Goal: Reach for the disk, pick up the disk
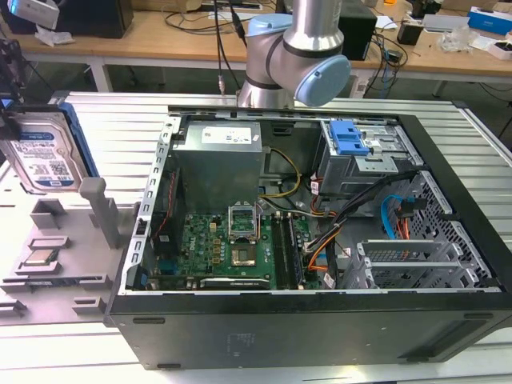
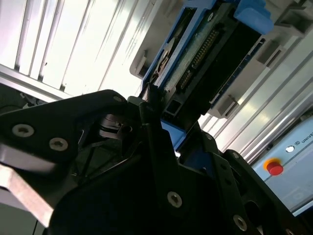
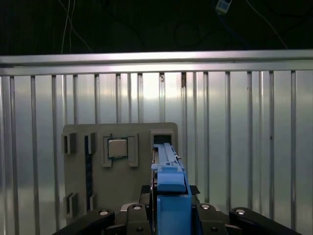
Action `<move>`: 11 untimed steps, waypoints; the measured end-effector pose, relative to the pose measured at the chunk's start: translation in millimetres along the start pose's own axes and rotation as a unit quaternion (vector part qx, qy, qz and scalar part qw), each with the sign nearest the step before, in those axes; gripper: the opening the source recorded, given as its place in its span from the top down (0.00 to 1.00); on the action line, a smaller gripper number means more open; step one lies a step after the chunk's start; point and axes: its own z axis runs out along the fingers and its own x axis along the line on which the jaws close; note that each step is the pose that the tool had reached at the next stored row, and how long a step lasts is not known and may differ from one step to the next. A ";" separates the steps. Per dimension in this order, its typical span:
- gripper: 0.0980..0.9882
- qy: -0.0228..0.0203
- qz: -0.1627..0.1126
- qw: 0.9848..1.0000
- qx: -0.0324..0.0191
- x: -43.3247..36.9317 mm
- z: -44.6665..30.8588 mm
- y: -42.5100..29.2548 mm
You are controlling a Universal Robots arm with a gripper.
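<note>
The disk [image 1: 42, 156], a silver drive with a white-and-blue label and a blue bracket, stands on edge at the exterior view's far left. Its lower edge sits just above the grey fixture [image 1: 72, 240]. My gripper [image 1: 10, 88] is the dark shape at its upper left corner. In the first wrist view the disk's blue bracket edge [image 3: 168, 178] runs between the two black fingers, and my gripper [image 3: 168, 205] is shut on it. In the second wrist view the disk's connector edge [image 2: 203, 58] juts out past a dark finger [image 2: 151, 105].
A small square processor chip [image 1: 40, 258] [image 3: 117, 147] lies in a pocket of the grey fixture. The open computer case [image 1: 320, 320] takes up the middle of the ribbed metal table, with a blue latch [image 1: 348, 138] on its drive bay. The arm's base [image 1: 296, 56] stands behind the case.
</note>
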 end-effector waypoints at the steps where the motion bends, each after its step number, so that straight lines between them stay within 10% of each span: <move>1: 0.70 0.000 0.000 1.000 0.000 0.0 -1.1 0.0; 11: 0.70 0.000 0.000 1.000 0.000 0.6 -19.1 -0.7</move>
